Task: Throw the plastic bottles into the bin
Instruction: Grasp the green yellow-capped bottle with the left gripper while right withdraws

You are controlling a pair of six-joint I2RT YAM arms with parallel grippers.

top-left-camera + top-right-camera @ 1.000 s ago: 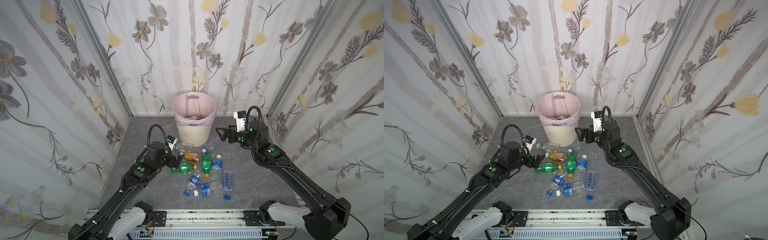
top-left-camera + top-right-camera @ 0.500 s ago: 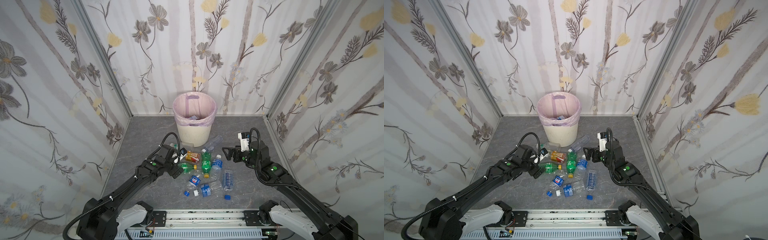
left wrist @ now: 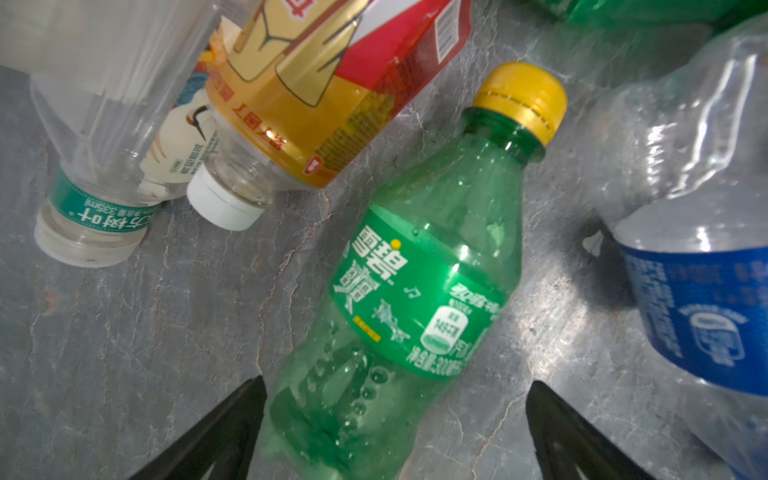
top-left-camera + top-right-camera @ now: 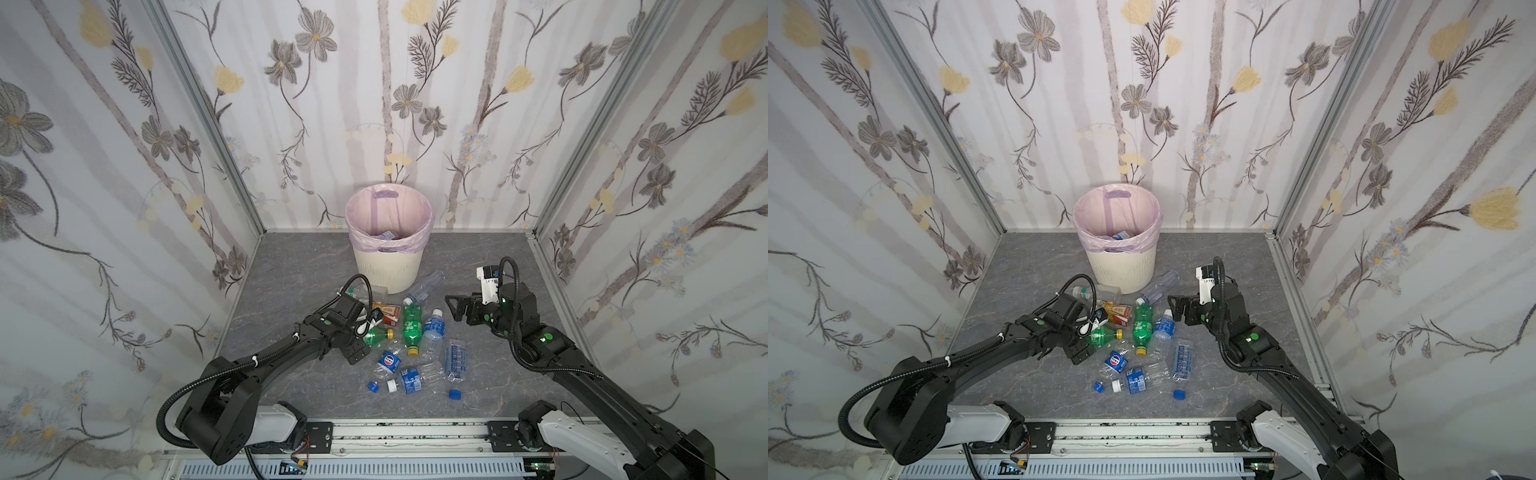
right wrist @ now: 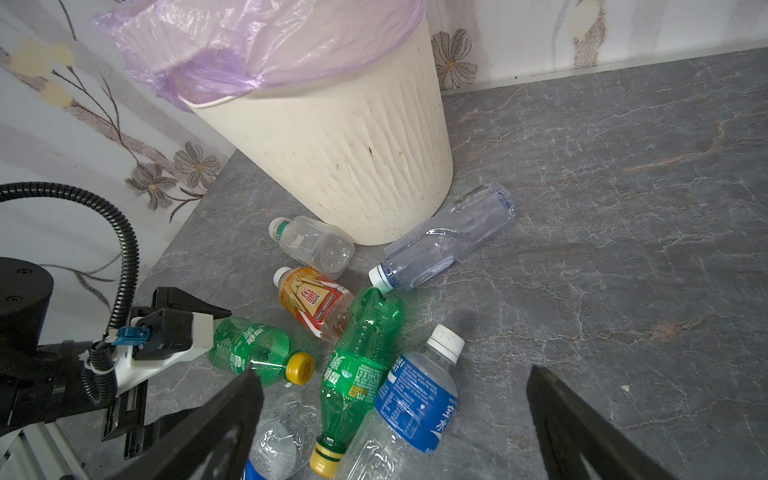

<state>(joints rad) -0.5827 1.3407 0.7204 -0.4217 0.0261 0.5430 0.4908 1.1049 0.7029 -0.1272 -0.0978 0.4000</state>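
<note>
Left gripper (image 3: 397,380) jaws apart around green bottle (image 3: 415,291), unclamped; right gripper (image 5: 394,370) apart, empty, beside bottles (image 4: 432,328) near bin (image 4: 386,266).

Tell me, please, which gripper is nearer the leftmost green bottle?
Left. The left gripper straddles the base of the green bottle with open fingers; the right gripper hangs open farther right.

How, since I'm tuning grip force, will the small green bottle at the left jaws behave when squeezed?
The green bottle looks empty and see-through, so probably light. Its wall looks dented near the base, so it will likely buckle between the open jaws of the left gripper. Lying on its round side on the smooth table, it may roll if nudged.
</note>
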